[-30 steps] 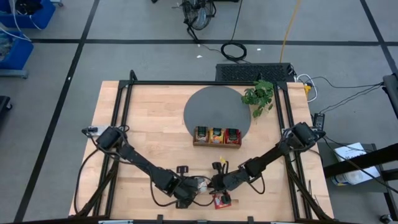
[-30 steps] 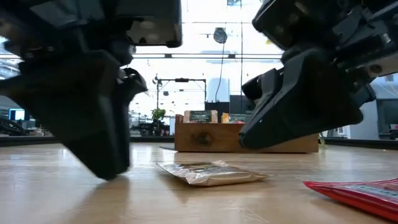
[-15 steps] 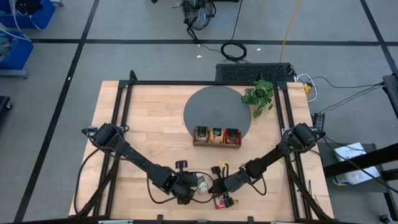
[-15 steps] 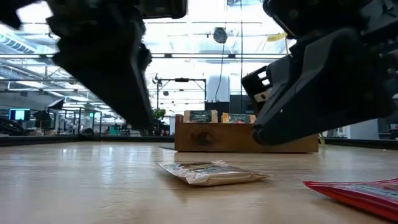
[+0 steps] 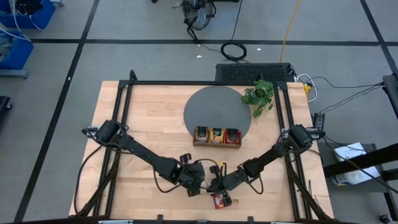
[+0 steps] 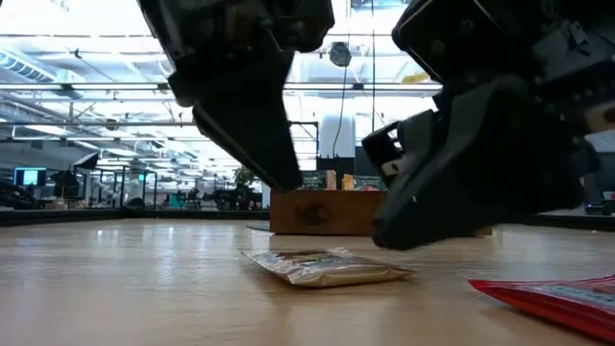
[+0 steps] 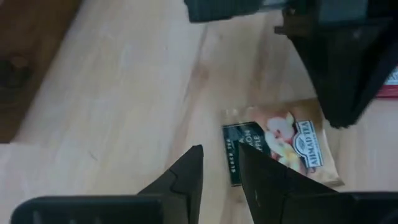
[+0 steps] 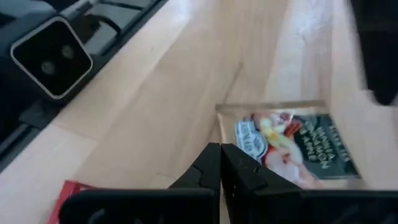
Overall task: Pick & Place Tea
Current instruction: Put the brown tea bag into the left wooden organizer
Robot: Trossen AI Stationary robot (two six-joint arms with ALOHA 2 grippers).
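A beige sachet (image 6: 327, 266) with a dark printed label lies flat on the wooden table; it also shows in the left wrist view (image 7: 280, 146) and the right wrist view (image 8: 292, 146). My left gripper (image 5: 199, 178) hovers over it from the table's left, its fingers (image 7: 189, 174) a little open and lifted off the table. My right gripper (image 5: 214, 184) comes from the right, shut (image 8: 221, 163), low beside the sachet's edge. I see no touch. A red sachet (image 5: 219, 200) lies flat near the table's near edge, beside the right gripper.
A three-slot wooden tray (image 5: 216, 135) holding sachets stands on the near edge of a grey round mat (image 5: 214, 106). A small green plant (image 5: 258, 94) stands to the mat's right. A camera (image 8: 53, 57) sits at the table's near edge.
My left gripper has lifted off the table and moved right and toward the far edge, ending above the beige sachet. My right gripper has barely moved beside it. Both sachets have stayed where they were.
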